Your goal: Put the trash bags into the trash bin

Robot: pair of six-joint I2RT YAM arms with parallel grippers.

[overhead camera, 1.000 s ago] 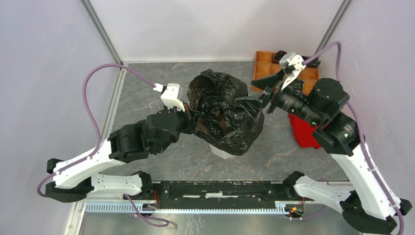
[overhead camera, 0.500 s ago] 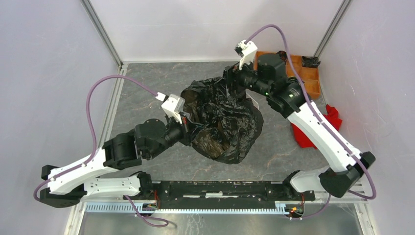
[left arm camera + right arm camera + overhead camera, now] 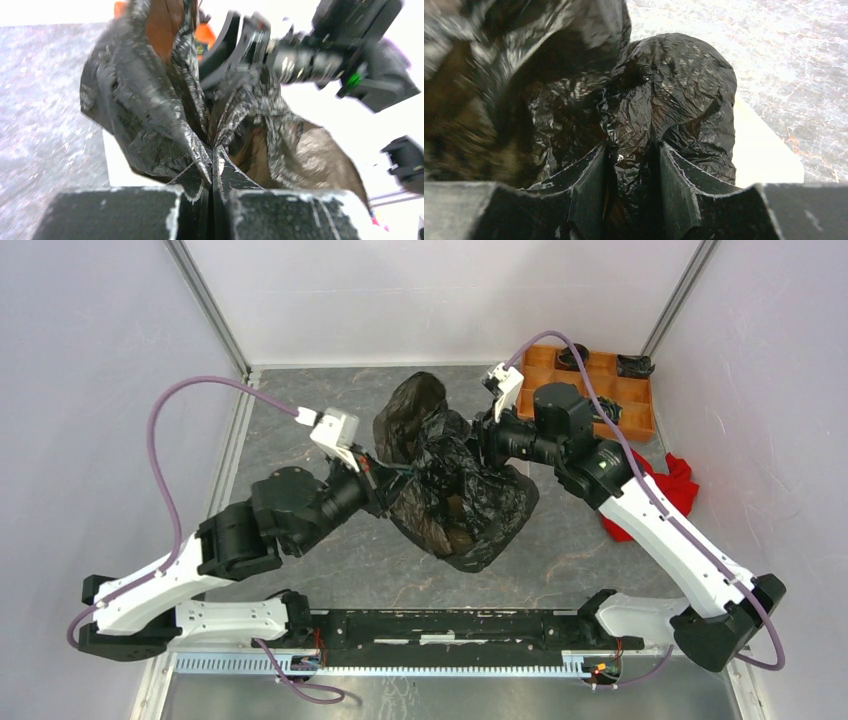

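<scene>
The left gripper (image 3: 212,152) pinches the black trash bag (image 3: 465,505) tight; right gripper (image 3: 631,150) half-spread astride a fold, grip unclear.

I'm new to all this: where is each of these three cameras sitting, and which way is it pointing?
Top camera: fixed above and behind the arms, looking down on the grey table; both arms show, left hand and right hand at the glossy black plastic trash bag.
Left wrist camera: rides the left arm, looks along its own fingers, pinched on the bag, toward the right hand.
Right wrist camera: rides the right arm, looks along its own fingers, bag film between them.
Shared: all three see the bag.
</scene>
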